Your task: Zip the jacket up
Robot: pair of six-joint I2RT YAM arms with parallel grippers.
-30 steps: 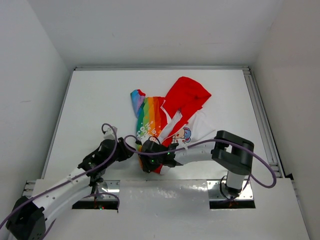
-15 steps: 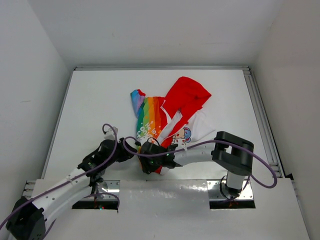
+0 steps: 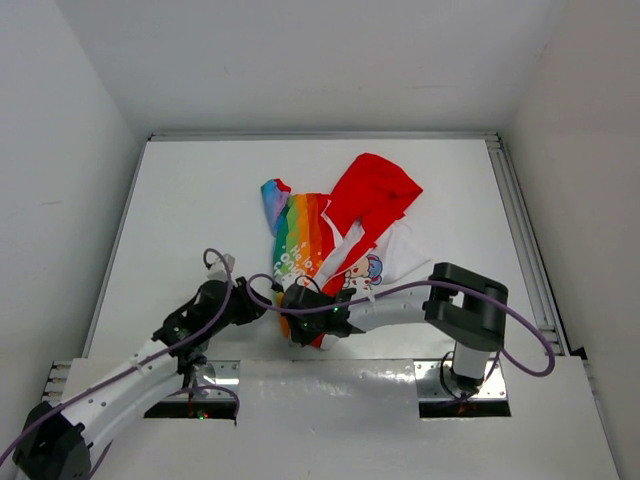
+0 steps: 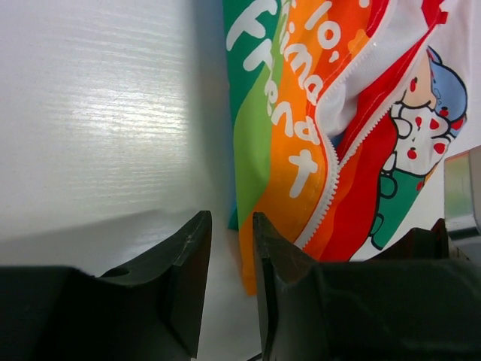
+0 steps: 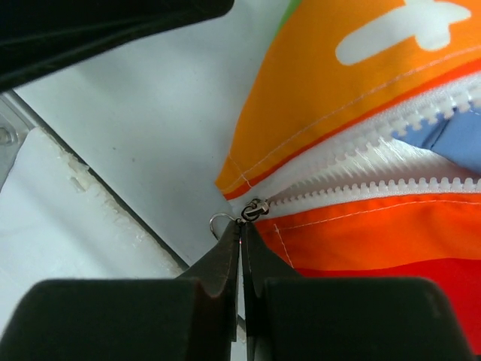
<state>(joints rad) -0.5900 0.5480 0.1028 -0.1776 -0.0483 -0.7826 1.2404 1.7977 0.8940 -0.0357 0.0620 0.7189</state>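
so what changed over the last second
The right hand has closed at the zip slider at the bottom hem of the jacket, seemingly pinching its pull. The left hand stays open beside the hem, holding nothing. Both arms barely shifted; the jacket lies as before.

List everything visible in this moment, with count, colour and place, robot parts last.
jacket: one; red hood, rainbow stripes, white front; lying unzipped mid-table.
zipper: one; white teeth; open up the jacket's front.
zipper pull: one; metal; at the bottom of the zipper, by the hem.
table: one; white; under everything.
cables: purple; looping along both arms.
left arm: one; white and black; near left.
right arm: one; white and black; reaching in from near right.
left claw: one; black; open, beside the jacket's hem, holding nothing.
right claw: one; black; shut on the zipper pull.
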